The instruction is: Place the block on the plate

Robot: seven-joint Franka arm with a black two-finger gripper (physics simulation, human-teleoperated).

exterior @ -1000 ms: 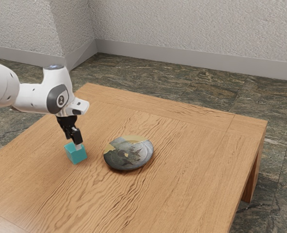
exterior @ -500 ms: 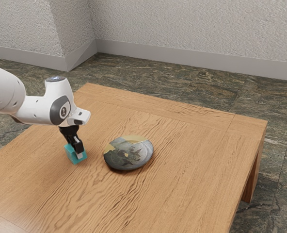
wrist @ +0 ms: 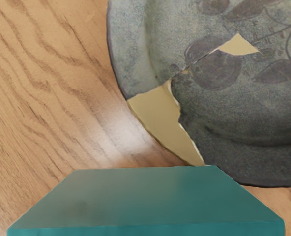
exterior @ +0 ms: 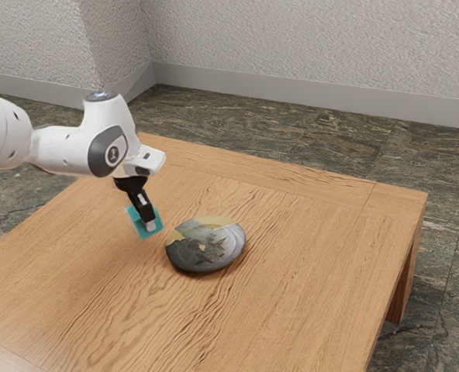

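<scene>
Right, your black two-finger gripper (exterior: 149,223) has its jaws closed on the smooth teal cube-shaped block (exterior: 135,221), near the round, mottled-grey plate (exterior: 206,248) with jagged tan patches, toward the exterior view's left; beneath that plate spreads the wavy-grained brown wooden table (exterior: 291,294)

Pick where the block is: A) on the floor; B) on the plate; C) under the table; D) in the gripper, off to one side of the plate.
D: the teal block is in the gripper, toward the exterior view's left from the plate.
</scene>
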